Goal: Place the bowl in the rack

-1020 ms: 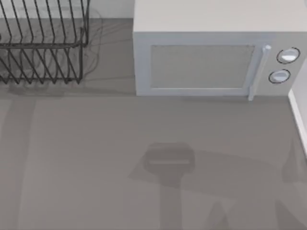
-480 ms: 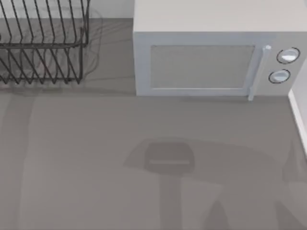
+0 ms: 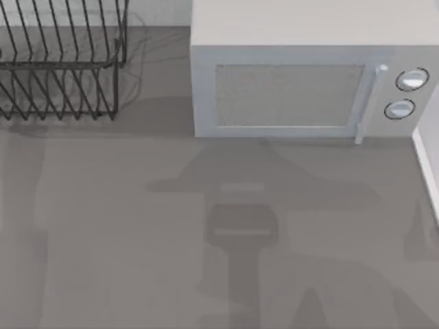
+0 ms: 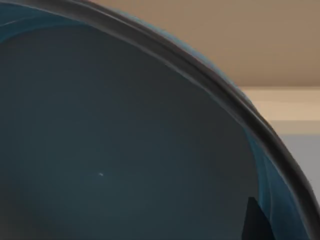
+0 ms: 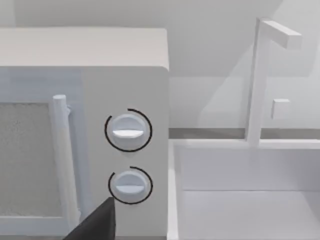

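My left gripper (image 4: pixel 253 223) shows as a dark sliver at the rim of the round, glossy blue bowl (image 4: pixel 125 150), which sits right up against my left wrist camera with its dark edge curving across. I cannot tell whether that gripper is spread or pinching the bowl, nor where above the counter the bowl hangs. My right gripper (image 5: pixel 96 224) is a dark tip low before the microwave's face, and I cannot tell its state either. On the flat grey counter (image 3: pixel 103 226) the blocky shadow in the middle lies about where it did a second ago, but a broader shadow has since spread from it up to the foot of the microwave. From the near edge to the rack and the microwave the counter is open surface. At the far left corner stands the black thin-wire rack (image 3: pixel 62 65) with slanted tines, unmoved and cut off by the left edge. A bare strip parts it from the grey-white box microwave (image 3: pixel 288 89), which stands along the far edge with its door shut and two round knobs (image 5: pixel 128 131) beside its upright handle. Just past its right side lies a white sink (image 5: pixel 240 200) with a white angular faucet (image 5: pixel 257 80).
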Available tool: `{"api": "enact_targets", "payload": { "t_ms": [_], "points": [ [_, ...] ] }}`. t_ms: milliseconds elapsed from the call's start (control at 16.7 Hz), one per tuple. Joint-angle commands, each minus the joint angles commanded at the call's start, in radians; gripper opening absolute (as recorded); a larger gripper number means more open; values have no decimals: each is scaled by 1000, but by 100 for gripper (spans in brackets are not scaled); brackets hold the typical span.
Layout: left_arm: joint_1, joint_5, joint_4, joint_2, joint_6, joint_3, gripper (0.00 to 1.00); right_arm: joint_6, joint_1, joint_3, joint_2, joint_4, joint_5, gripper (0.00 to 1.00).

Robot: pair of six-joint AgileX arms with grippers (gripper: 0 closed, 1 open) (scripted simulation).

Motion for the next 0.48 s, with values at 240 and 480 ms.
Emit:
{"api": "enact_targets", "payload": {
  "t_ms": [240,480],
  "points": [
    [-33,-27,293,212,0,-65,0,0,0,0,0,0,0,100],
    [-53,-43,430,323,-3,-109,0,0,0,0,0,0,0,100]
  ]
}}
